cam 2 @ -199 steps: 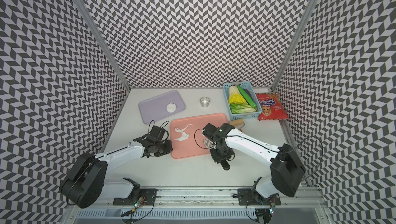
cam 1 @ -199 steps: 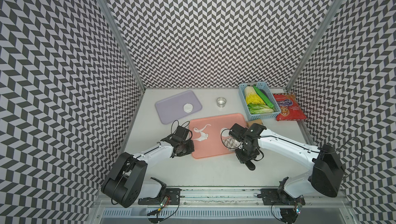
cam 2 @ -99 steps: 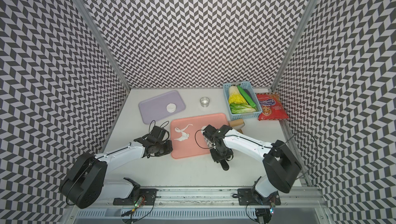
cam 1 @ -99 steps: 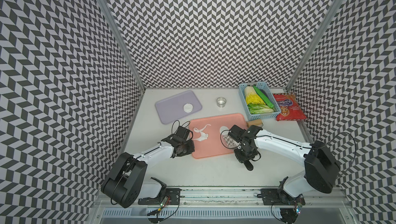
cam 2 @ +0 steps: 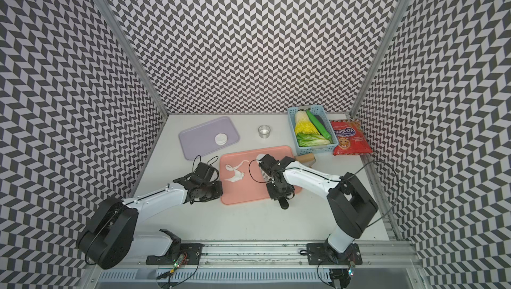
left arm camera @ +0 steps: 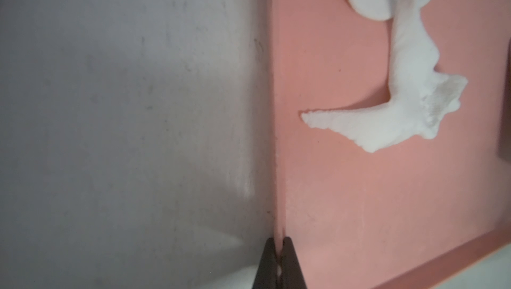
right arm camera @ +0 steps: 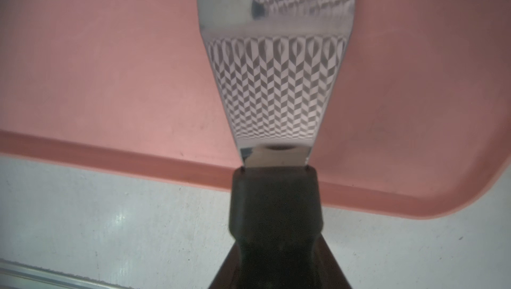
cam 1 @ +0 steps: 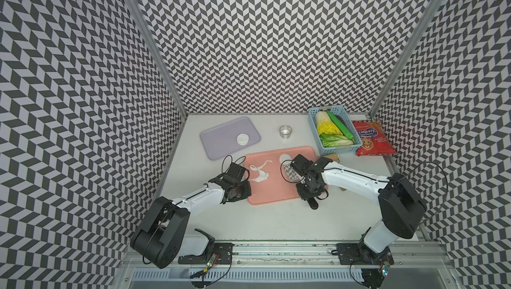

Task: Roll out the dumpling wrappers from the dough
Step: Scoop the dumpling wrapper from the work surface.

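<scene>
Lilac tray (cam 1: pixel 218 146): left of centre in both top views, flat on the pale surface (cam 1: pixel 276 224).
Round wrapper (cam 1: pixel 242 138): white disc lying on the lilac tray's right part.
Left tool (left arm camera: pixel 278 247): clenched on the pink tray's left rim, one fingertip on either side of the edge.
Pink tray (cam 1: pixel 276 190): centre of frame, down and right of the lilac one.
Dough (cam 1: pixel 259 173): ragged white strips on the pink tray's left half, near the left tool but apart from it.
Ring cutter (cam 1: pixel 285 131): steel, upright on the surface above the pink tray.
Second wrapper (cam 1: pixel 284 158): white round by the pink tray's upper edge, partly hidden behind the right arm.
Spatula (right arm camera: pixel 276 85): shiny blade over the pink tray, black handle crossing its lower rim.
Right tool (right arm camera: pixel 278 279): grasping the spatula's black handle.
Blue basket (cam 1: pixel 340 150): upper right, greens inside.
Red packet (cam 1: pixel 373 141): just right of the basket.
</scene>
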`<state>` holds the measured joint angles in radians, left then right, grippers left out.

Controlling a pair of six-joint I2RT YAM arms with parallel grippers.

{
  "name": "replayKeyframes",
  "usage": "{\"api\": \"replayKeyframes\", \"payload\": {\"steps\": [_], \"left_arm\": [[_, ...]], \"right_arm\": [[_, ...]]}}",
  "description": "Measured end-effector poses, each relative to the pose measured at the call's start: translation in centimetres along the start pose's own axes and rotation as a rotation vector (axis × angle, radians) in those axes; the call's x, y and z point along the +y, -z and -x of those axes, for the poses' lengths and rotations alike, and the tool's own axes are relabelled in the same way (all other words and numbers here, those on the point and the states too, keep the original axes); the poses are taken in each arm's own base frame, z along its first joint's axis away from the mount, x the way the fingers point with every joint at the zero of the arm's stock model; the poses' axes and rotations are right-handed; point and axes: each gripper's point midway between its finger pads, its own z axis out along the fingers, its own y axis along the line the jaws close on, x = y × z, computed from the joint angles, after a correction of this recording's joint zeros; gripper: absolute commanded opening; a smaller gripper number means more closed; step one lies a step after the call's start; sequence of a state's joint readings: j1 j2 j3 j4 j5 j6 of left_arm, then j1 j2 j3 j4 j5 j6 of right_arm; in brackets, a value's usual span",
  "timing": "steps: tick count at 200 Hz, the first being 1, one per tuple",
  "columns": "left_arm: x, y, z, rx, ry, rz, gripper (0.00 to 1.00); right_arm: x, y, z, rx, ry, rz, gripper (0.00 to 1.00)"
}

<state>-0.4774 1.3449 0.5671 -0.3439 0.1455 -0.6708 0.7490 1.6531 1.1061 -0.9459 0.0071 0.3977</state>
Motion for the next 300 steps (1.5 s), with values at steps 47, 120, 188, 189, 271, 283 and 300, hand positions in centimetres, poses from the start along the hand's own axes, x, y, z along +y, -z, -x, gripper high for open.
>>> {"api": "replayKeyframes", "payload": {"steps": [47, 120, 188, 189, 271, 283, 300], "left_arm": [[0.0, 0.0, 0.0, 0.000, 0.000, 0.001, 0.00], [0.0, 0.0, 0.0, -0.001, 0.000, 0.002, 0.00], [0.0, 0.0, 0.0, -0.001, -0.001, 0.003, 0.00], [0.0, 0.0, 0.0, -0.001, 0.000, 0.003, 0.00], [0.0, 0.0, 0.0, -0.002, -0.002, 0.005, 0.00], [0.0, 0.0, 0.0, -0.001, -0.002, 0.005, 0.00], [0.0, 0.0, 0.0, -0.001, -0.002, 0.006, 0.00]], "right_arm": [[-1.3, 0.3, 1.5, -0.041, -0.028, -0.033, 0.00], [-4.4, 1.2, 1.8, -0.072, -0.080, -0.117, 0.00], [-5.9, 2.5, 2.3, -0.128, -0.106, -0.180, 0.00], [-5.9, 2.5, 2.3, -0.128, -0.106, -0.180, 0.00], [-7.0, 0.7, 4.7, -0.138, -0.108, -0.290, 0.00], [-7.0, 0.6, 5.2, -0.141, -0.102, -0.301, 0.00], [-6.8, 0.3, 5.7, -0.140, -0.080, -0.311, 0.00]]}}
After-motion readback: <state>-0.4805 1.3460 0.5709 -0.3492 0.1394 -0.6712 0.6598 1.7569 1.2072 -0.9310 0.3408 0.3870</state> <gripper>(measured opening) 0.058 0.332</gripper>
